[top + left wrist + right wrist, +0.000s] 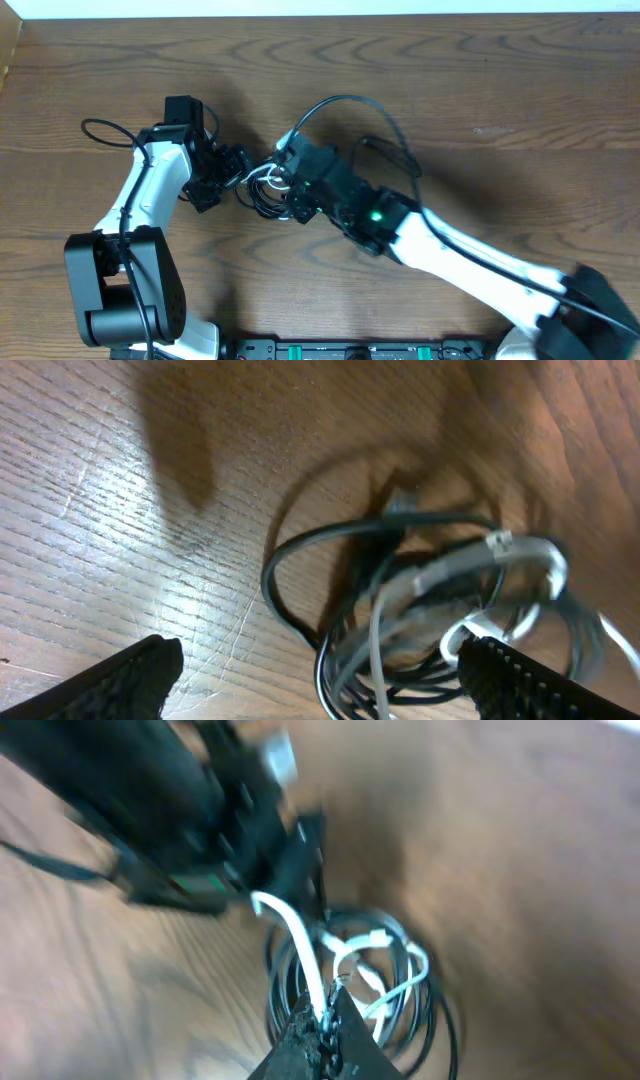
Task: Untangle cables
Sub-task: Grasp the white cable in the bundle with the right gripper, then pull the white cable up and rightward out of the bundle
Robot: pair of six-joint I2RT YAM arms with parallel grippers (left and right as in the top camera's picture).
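Plain wood table point(500, 100). The cables point(262, 188) sit bunched mid-table. The right gripper point(322, 1020) is pinched on the white cable point(300, 945), probably to tug it loose. The left gripper point(318, 655) gapes wide over the bundle, likely ready to pin it.

right wrist view motion-blurred; cables point(450, 565) crossings, plug ends unreadable

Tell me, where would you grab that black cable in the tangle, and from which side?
Grip the black cable at the loop bulging out of the tangle onto the table, away from the white cable. Come from above, jaws astride it: there a single strand seems to lie alone.
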